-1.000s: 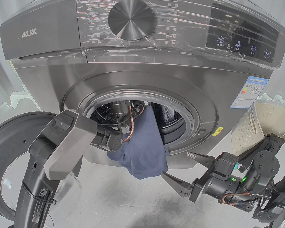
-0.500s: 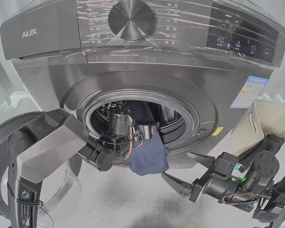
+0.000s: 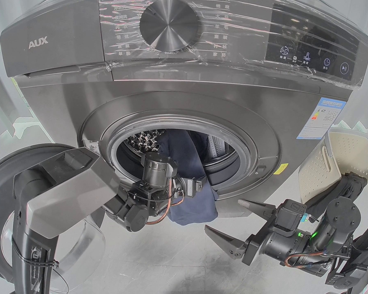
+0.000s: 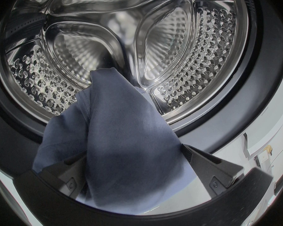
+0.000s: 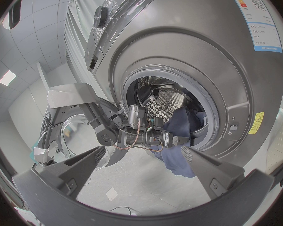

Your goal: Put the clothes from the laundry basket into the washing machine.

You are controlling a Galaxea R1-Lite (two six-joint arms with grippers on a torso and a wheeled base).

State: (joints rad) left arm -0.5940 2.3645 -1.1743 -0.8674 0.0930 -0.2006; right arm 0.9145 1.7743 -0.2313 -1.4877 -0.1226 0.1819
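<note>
Jaws wide apart on both: my left gripper [image 4: 132,154] has the one navy garment [image 3: 194,207] draped across it, and my right gripper [image 3: 223,216] is empty. The garment hangs over the washing machine [image 3: 184,99] rim at 6 o'clock. One laundry basket [image 3: 347,152] at 3 o'clock is cut off; I can't see its contents.

A navy blue garment [image 3: 186,160] is hanging out of the round opening of the washing machine [image 3: 184,90]. Its upper part is lying inside the perforated steel drum [image 4: 185,47], rising to a crumpled peak there. The rest is draping over the lower lip of the dark door seal [image 4: 264,66] and dangling in loose folds in front of the grey front panel. The machine's door [image 3: 8,176] is standing swung wide open on the left. The white perforated laundry basket [image 3: 349,152] is sitting just beside the machine, on its right.
</note>
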